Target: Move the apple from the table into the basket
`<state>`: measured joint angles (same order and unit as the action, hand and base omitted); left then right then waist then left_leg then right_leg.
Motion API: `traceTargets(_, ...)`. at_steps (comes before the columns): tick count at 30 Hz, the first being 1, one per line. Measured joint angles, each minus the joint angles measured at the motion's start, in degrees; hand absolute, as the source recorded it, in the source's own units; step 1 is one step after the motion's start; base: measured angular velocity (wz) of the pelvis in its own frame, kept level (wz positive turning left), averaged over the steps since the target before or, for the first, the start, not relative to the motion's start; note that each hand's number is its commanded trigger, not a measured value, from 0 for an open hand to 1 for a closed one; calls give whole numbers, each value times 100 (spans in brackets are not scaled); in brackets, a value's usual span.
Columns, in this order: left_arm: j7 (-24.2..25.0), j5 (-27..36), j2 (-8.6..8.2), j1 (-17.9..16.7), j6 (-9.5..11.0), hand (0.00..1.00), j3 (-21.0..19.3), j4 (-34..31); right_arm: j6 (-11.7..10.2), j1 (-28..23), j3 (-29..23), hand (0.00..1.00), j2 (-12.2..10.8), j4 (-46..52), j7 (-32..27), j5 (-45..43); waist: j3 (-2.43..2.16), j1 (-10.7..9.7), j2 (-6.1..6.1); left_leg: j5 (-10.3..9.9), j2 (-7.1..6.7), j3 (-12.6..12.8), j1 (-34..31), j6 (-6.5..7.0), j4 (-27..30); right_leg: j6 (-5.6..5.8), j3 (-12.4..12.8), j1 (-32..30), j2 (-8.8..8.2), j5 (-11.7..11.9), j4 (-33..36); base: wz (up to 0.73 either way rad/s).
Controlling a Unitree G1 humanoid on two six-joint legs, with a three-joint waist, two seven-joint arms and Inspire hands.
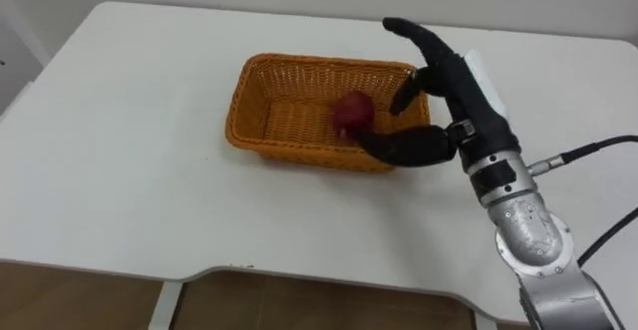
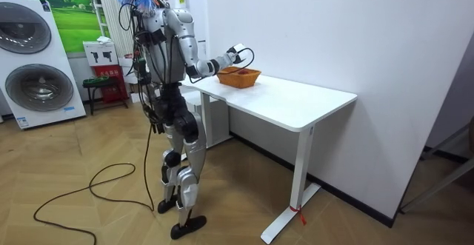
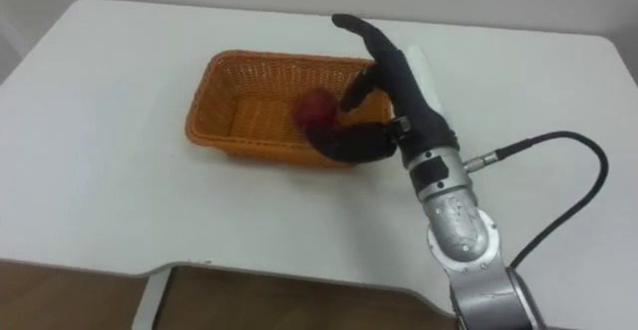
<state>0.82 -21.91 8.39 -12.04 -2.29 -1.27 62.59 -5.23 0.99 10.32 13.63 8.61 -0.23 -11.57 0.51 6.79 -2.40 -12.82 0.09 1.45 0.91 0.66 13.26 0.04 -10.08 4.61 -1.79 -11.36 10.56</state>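
Note:
A dark red apple (image 1: 351,114) lies inside the orange wicker basket (image 1: 299,149), towards its right end. The basket stands on the white table (image 1: 120,170), a little back from the middle. My right hand (image 1: 454,86) hovers over the basket's right end, just right of the apple. Its fingers stretch up and away and its thumb (image 1: 399,148) reaches along the front rim below the apple; the hand is open and not closed round the fruit. In the room view I stand at the table's end with that arm held out over the basket (image 2: 238,77).
The table's near edge (image 1: 299,275) runs across the bottom of the eye view, with wooden floor below it. A wall stands behind the table. Two washing machines (image 2: 33,75) and a small dark stool (image 2: 100,89) stand behind me on the room view's left.

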Motion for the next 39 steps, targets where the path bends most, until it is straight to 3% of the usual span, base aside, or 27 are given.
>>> traceTargets(4,103,4,6,9,3,0,37,7,1,2,31,0,0,0,53,-2,-20,-4,-28,0,-2,-25,-25,0,32,4,-21,0,-1,3,0,3)
traceTargets(12,41,228,0,21,23,0,23,54,-1,-5,-29,0,-1,-45,-36,224,2,-52,19,2,-1,17,-23,-1,34,4,-15,-40,-8,3,6,-1)
traceTargets(18,-152,226,-2,-30,35,0,-87,52,-32,-5,-522,0,-2,-41,-438,563,-24,-166,-14,3,-7,21,-46,1,33,4,-41,-31,-13,3,7,2)
traceTargets(21,-187,229,2,-110,73,0,-218,53,-103,-3,-1063,0,2,-39,-841,724,-39,-263,-17,4,-4,21,14,2,30,4,-73,9,-14,3,4,1)
traceTargets(28,-481,327,-8,-452,172,0,-790,37,-337,15,-2812,0,22,-44,-2668,1688,-61,-569,-19,4,0,36,74,2,12,5,-104,65,-13,3,2,-1)
traceTargets(31,-598,449,10,-536,184,0,-832,31,-477,16,-3337,0,61,-165,-3483,2106,-70,-766,10,4,2,77,79,3,19,5,-90,53,-14,3,-4,-4)
traceTargets(36,-698,540,7,-637,173,0,-875,-62,-582,-171,-3940,0,98,-1079,-4337,3300,-71,-1089,42,2,4,69,56,1,13,5,-92,85,-13,2,-10,1)
traceTargets(39,-736,541,-8,-614,136,0,-936,-122,-547,-374,-4170,0,97,-2360,-4548,3974,-76,-1182,29,2,-2,65,21,2,26,4,-82,84,-13,3,-49,1)
